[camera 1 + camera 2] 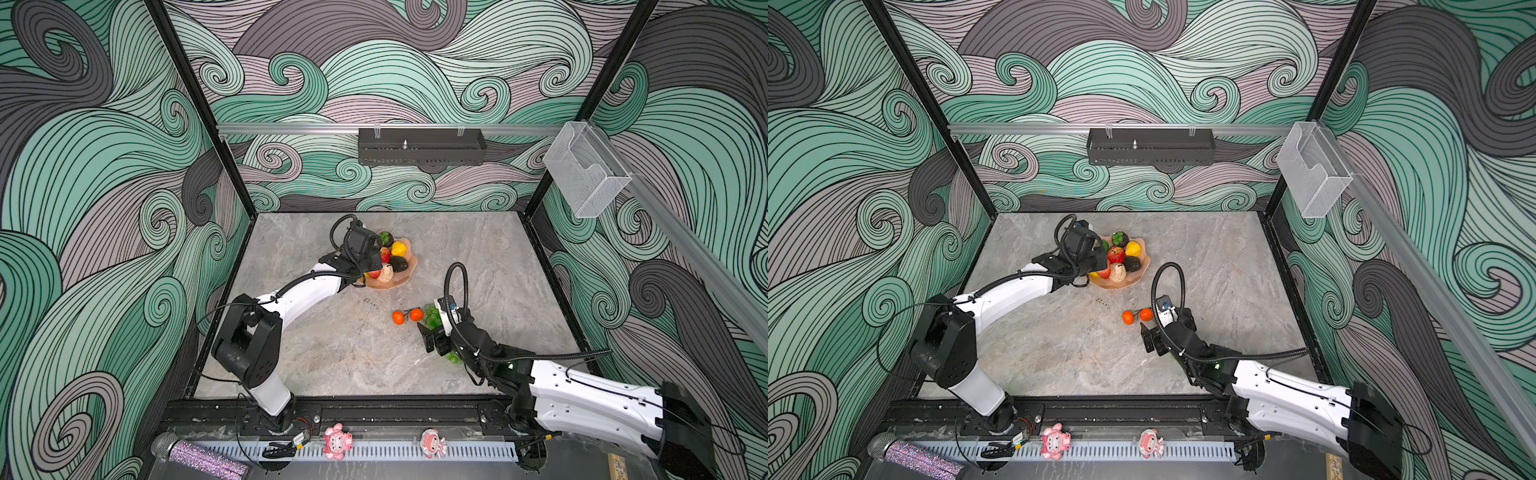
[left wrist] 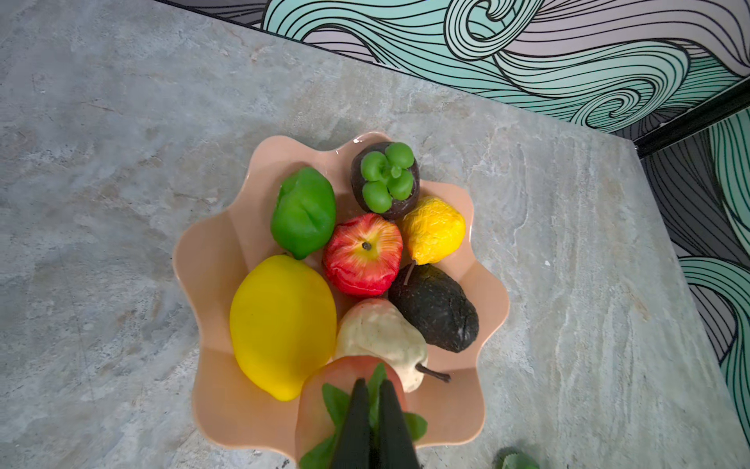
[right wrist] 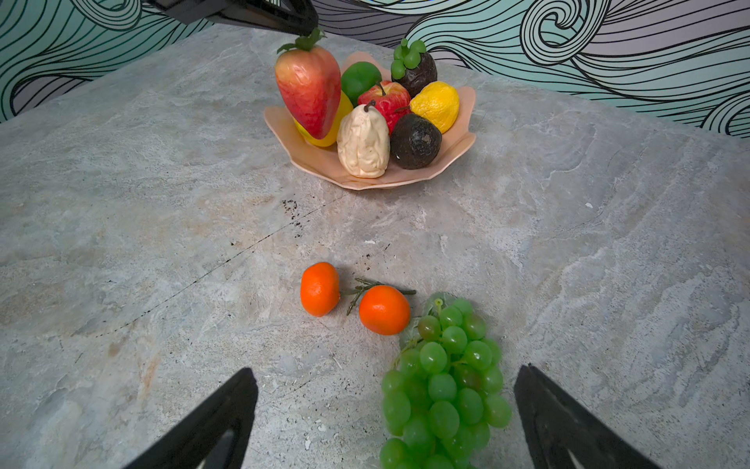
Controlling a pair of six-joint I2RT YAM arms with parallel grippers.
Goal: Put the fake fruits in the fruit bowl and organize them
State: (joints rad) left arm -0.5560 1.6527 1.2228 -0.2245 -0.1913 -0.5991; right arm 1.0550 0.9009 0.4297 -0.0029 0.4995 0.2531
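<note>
Right gripper (image 3: pixel 387 371) has its jaws spread wide, low over the table (image 3: pixel 162 203), with the green grapes (image 3: pixel 442 385) lying between them. Just beyond, two oranges (image 3: pixel 383 309) on one twig rest on the table. Farther back, the left gripper (image 2: pixel 373 385), pinching the strawberry (image 3: pixel 310 89) by its leaves, holds it over the fruit bowl (image 3: pixel 462 138), which holds a lemon (image 2: pixel 282 325), pear (image 2: pixel 381 337), apple (image 2: pixel 363 253) and avocado (image 2: pixel 436 306)

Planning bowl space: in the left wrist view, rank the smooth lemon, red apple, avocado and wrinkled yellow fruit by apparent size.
Largest: smooth lemon.
Then avocado and red apple, too alike to rank.
Smallest: wrinkled yellow fruit.
</note>
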